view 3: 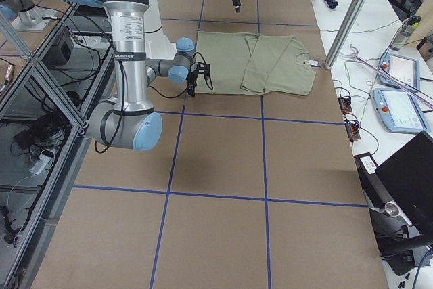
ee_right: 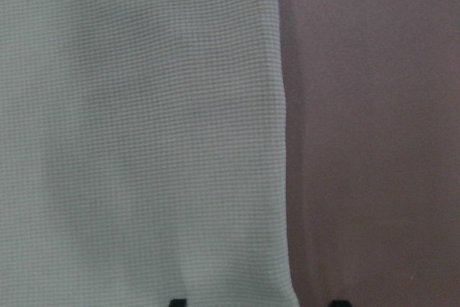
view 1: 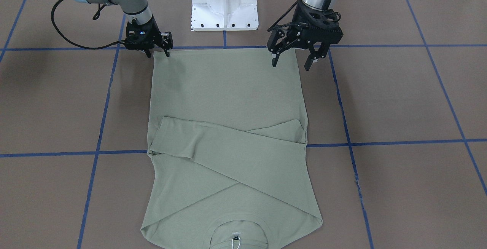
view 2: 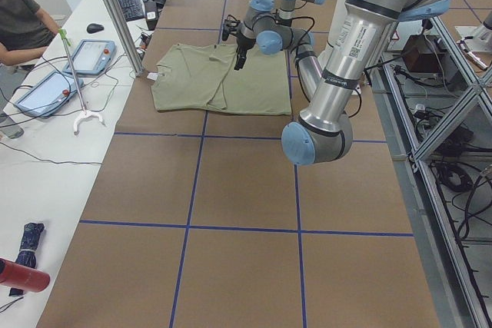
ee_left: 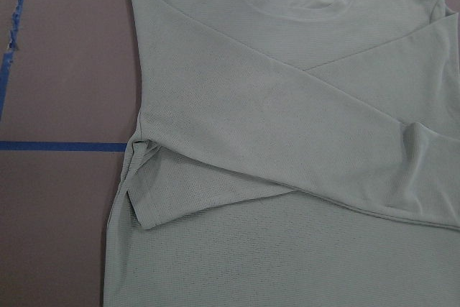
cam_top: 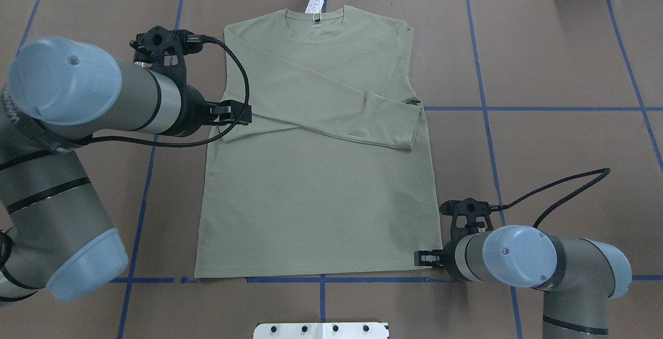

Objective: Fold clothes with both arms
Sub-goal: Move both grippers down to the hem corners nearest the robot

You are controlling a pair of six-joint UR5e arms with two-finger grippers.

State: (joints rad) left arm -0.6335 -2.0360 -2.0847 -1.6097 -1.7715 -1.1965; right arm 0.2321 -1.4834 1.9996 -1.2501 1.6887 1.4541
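front-facing view: a pale sage-green long-sleeved knit shirt (view 1: pixel 228 89) lies flat on the brown paper-covered table (view 1: pixel 399 96), which is ruled by blue tape lines (view 1: pixel 380 46). its hem is toward the white metal pedestal (view 1: pixel 224 5) and its round neck toward the camera. both sleeves are folded across the chest so that they cross. the black right gripper (view 1: pixel 158 55) is low at one hem corner, fingers apart with the corner between them. the black left gripper (view 1: pixel 290 65) hangs above the other hem corner, fingers spread wide and empty.

overhead view: the shirt sits mid-table, with a white paper hang tag (cam_top: pixel 314 5) at the neck. the left gripper, large in view, shows over the shirt's side edge near a cuff.

left side view: a person (view 2: pixel 19 13) in a dark top is at the white side bench.

right side view: the near arm's gripper is down at the hem, and the far one is well above the table.

left wrist view: crossed sleeves and neckline; no fingers show.

right wrist view: the shirt's side edge runs between two black fingertips (ee_right: pixel 177 302) that stand apart, one over cloth, one over table.
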